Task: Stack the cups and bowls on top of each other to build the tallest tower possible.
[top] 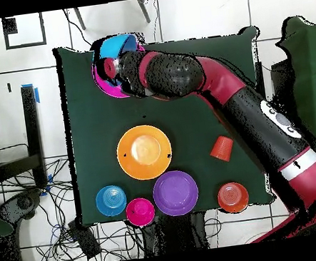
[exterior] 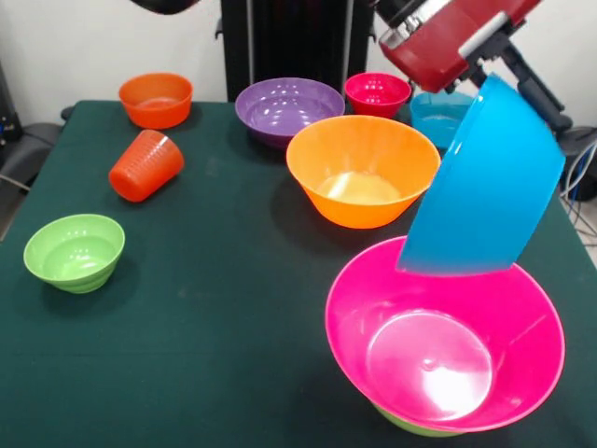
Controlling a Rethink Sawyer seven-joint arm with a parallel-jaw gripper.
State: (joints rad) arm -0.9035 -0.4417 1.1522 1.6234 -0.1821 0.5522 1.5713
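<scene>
- Hanging steeply tilted from the end of my arm (exterior: 448, 42), the medium blue bowl (exterior: 485, 187) has its lower rim just over the far edge of the pink bowl (exterior: 448, 341).
- My jaws are hidden behind the wrist and the blue bowl, so I cannot tell how they stand on it.
- Pink bowl sits nested in a green bowl (exterior: 415, 425), of which only a sliver shows beneath; this tower is at the worktop's (exterior: 215, 317) near right corner in the front view.
- Big orange bowl (exterior: 362, 170) stands mid-worktop, just beyond the tower.
- Purple bowl (exterior: 289, 107), magenta bowl (exterior: 377, 92) and small blue bowl (exterior: 438, 114) line the far edge.
- Small orange bowl (exterior: 156, 98) stands at the far left corner.
- Cup (exterior: 145, 165) lies on its side near it.
- Small green bowl (exterior: 74, 252) stands alone at the left.
</scene>
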